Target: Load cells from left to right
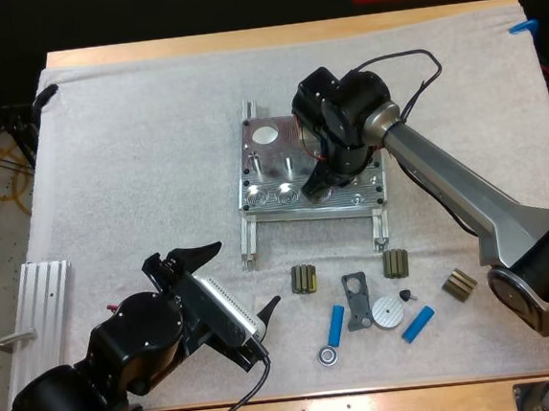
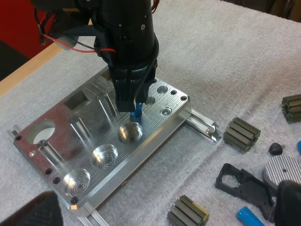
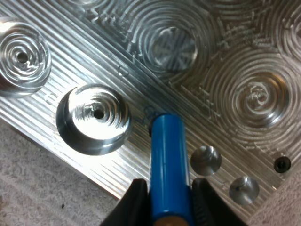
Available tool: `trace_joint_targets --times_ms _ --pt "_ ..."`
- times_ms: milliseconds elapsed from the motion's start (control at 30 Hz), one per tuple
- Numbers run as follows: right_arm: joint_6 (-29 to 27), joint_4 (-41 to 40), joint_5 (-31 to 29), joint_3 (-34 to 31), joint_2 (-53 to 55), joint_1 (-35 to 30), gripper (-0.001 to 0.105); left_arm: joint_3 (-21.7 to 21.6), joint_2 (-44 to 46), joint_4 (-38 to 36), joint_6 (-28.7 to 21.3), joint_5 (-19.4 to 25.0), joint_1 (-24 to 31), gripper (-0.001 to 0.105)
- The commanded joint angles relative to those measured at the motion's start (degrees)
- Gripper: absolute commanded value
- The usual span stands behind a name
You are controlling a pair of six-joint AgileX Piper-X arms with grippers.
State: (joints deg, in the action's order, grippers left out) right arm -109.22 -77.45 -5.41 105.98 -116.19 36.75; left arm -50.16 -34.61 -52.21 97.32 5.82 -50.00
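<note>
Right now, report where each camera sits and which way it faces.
High view: behind both arms, looking forward and down over the mat; shows left gripper open and right gripper at the metal fixture.
Left wrist view: on the left arm, facing the fixture and the right gripper over it.
Right wrist view: on the right arm, looking down its fingers, shut on a blue cylinder over the fixture.
Both wrist views share the cylinder and fixture.

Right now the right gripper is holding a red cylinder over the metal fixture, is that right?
No, the cylinder is blue, not red; the right wrist view shows it. The right gripper does hold it over the metal fixture.
</note>
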Motion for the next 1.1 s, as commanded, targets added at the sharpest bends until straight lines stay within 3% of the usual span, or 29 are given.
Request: trace_joint_targets --times_ms 0,367,833,1067 --pt "-0.3 -0.7 0.1 0.6 0.1 -0.1 0.0 -0.2 0.1 0.7 0.8 1.2 -0.3 0.088" --pt "-0.3 0.1 2.8 0.6 -0.2 -0.1 0.0 -0.2 0.1 0.7 0.8 1.2 -0.3 0.088" --pt "1.5 6.2 0.9 0.6 -1.6 -0.1 0.0 -0.2 0.1 0.7 0.8 1.2 -0.3 0.088" --pt "3.0 4.3 0.0 0.6 -2.6 -0.1 0.0 -0.2 0.1 0.7 0.8 1.2 -0.3 0.088"
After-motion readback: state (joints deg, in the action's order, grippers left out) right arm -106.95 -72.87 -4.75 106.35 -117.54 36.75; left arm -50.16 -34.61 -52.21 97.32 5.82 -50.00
